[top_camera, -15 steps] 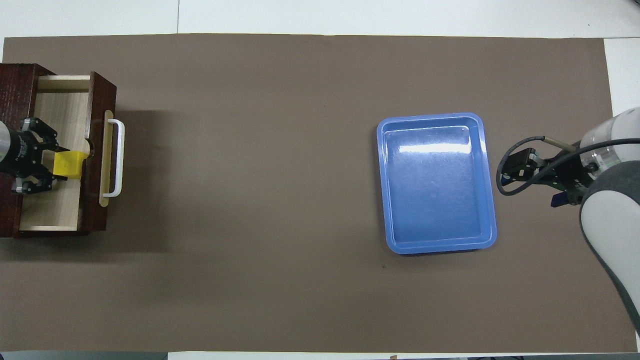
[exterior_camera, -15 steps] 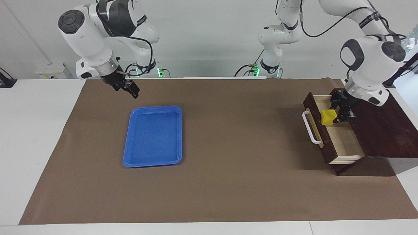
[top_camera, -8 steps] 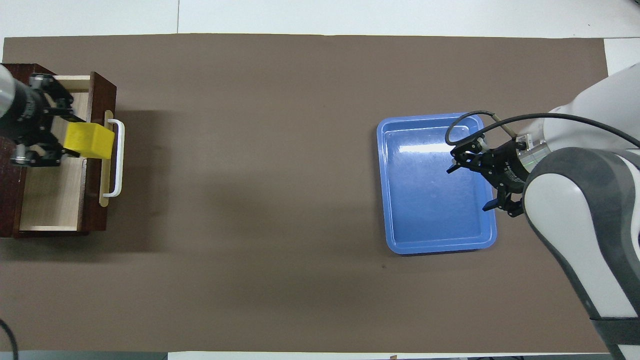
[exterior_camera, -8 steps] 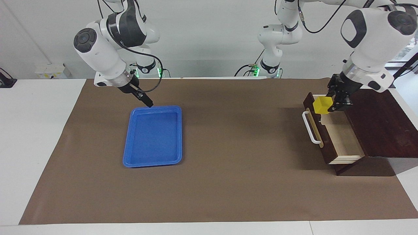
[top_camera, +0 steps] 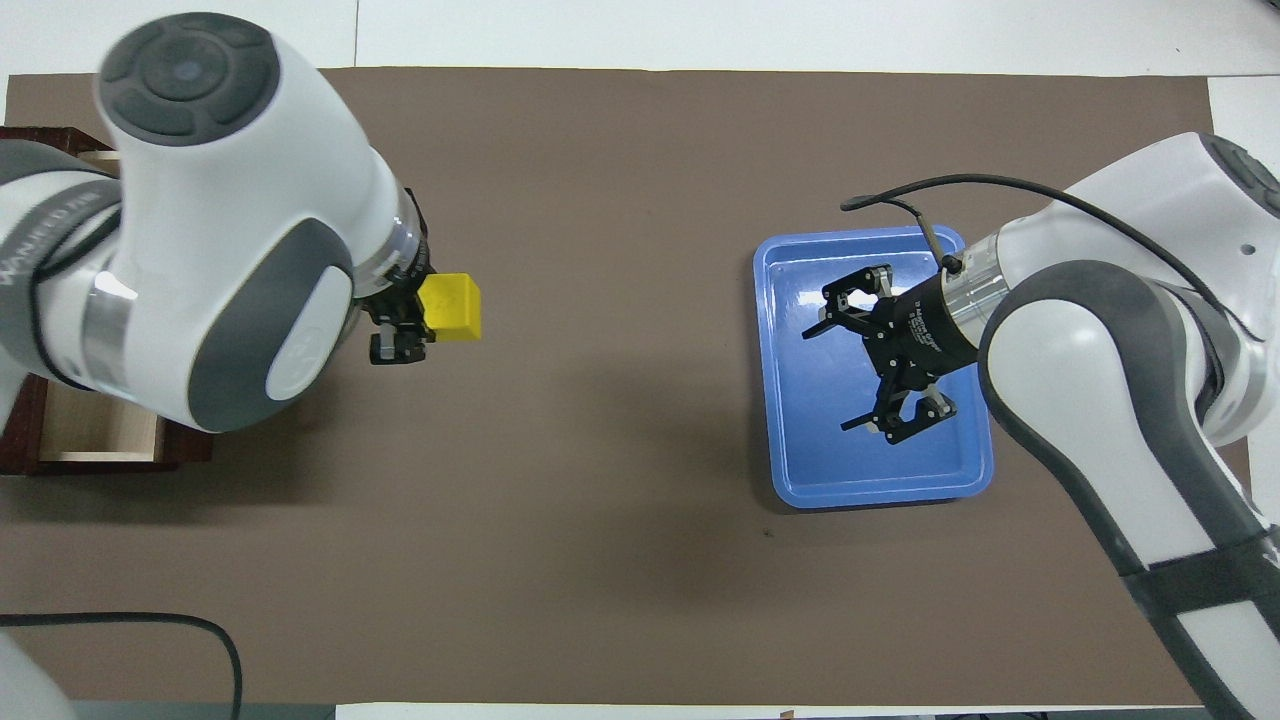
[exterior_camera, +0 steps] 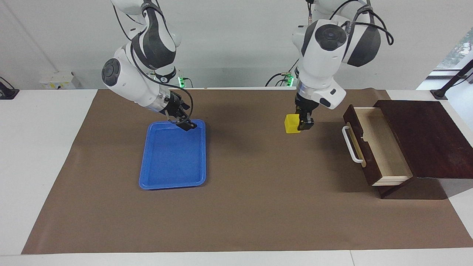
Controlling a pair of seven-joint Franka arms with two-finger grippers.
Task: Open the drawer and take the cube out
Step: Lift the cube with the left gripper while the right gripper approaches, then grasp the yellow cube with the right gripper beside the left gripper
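**Cube out of the drawer, carried over the mat**

Brown paper mat (exterior_camera: 258, 207) covers my white table, matte and faintly creased. My left gripper (exterior_camera: 303, 125) is clamped on the yellow cube (exterior_camera: 291, 123), holding it in the air over bare mat, between the open drawer (exterior_camera: 380, 147) and the blue plastic tray (exterior_camera: 173, 153). The cube hangs off one side of my fingers, so I judge the grip shallow: best to travel level and slow, no wrist swing, and lower it fully before letting go.

My right gripper (top_camera: 878, 362) hovers over the tray's side nearer the drawer, jaws spread wide, holding nothing.

Drawer: dark brown front, white bar handle (exterior_camera: 351, 145), pale wood interior, now without contents, set in a dark wooden box (exterior_camera: 428, 136) at the left arm's end. Tray: shallow, glossy, rounded corners, raised rim. Cube: smooth, sharp-edged, solid-looking.
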